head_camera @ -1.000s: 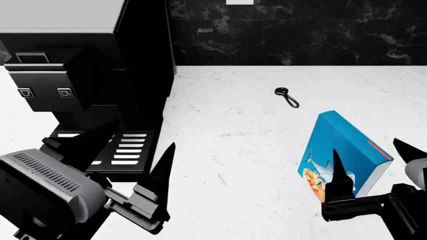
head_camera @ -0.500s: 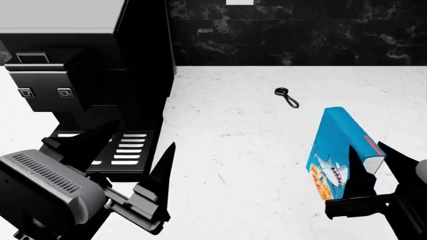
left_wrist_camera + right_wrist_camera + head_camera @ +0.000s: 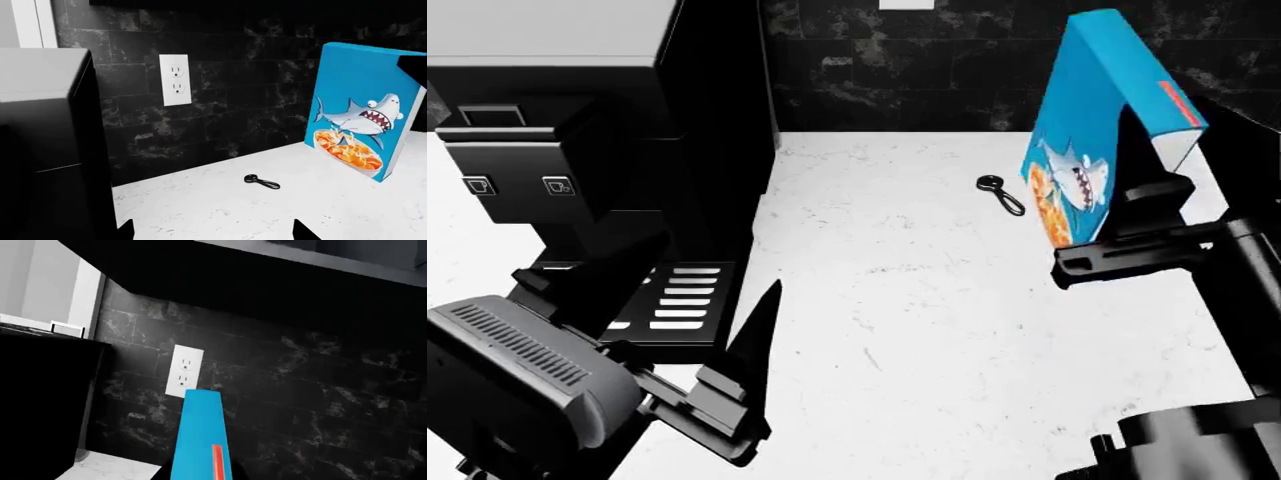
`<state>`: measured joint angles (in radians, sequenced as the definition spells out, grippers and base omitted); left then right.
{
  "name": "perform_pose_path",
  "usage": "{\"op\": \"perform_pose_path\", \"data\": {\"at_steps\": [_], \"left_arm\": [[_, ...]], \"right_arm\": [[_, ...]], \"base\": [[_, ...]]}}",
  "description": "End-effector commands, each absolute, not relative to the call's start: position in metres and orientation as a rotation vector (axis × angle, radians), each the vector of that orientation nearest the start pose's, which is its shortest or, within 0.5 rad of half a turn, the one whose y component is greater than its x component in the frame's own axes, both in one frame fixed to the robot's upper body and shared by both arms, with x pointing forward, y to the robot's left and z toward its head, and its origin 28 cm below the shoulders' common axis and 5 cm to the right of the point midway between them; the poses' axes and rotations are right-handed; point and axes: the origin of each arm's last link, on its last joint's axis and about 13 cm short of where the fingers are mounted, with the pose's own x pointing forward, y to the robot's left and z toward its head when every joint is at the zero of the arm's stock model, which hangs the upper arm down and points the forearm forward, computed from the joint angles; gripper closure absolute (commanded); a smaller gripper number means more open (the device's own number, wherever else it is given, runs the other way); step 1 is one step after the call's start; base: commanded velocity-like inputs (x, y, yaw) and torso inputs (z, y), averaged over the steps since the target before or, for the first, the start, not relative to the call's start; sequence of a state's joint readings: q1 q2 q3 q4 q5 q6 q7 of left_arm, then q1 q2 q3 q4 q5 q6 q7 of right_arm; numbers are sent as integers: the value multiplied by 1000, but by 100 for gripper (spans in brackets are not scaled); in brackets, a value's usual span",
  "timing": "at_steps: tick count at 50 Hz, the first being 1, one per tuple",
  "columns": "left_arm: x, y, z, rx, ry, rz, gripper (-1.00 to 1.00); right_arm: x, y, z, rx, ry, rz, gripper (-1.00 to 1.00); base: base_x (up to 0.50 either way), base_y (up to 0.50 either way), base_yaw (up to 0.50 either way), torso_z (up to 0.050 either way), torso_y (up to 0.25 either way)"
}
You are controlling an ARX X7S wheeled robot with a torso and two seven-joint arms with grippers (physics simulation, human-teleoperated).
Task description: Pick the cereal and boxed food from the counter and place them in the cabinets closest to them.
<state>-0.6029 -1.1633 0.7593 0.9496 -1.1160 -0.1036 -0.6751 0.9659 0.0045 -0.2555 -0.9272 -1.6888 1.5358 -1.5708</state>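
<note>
The cereal (image 3: 1094, 120) is clamped in my right hand (image 3: 1154, 215), raised clear of the table (image 3: 934, 320) and held in front of the dark tiled wall (image 3: 961, 70). Its long axis stands nearly upright, tilted slightly, with the shark-and-bowl face turned toward my left arm and the narrow spine with the red mark facing my right wrist camera. In that camera the box (image 3: 200, 440) rises straight ahead of the hand, and a dark overhang (image 3: 267, 285), probably the underside of the wall cabinet, lies above it; no door is visible from here. The coming move therefore runs upward along the box's own long axis. My left hand (image 3: 714, 340) hangs low over the table beside the black coffee machine (image 3: 587, 150), jaws spread wide and empty, well apart from the box. A small black key-like item (image 3: 1001, 195) lies on the table below the box. The boxed food is in view.
</note>
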Motion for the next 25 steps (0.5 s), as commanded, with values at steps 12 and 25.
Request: {"op": "perform_pose_path", "data": {"at_steps": [12, 25], "left_arm": [[154, 225, 218, -10, -237, -490, -100], [155, 226, 217, -13, -245, -486, -100]], "right_arm": [[155, -134, 419, -231, -841, 76, 100], [161, -94, 455, -221, -1011, 86, 100]], "base": [[0, 0, 0, 0, 0], [0, 0, 0, 0, 0]]}}
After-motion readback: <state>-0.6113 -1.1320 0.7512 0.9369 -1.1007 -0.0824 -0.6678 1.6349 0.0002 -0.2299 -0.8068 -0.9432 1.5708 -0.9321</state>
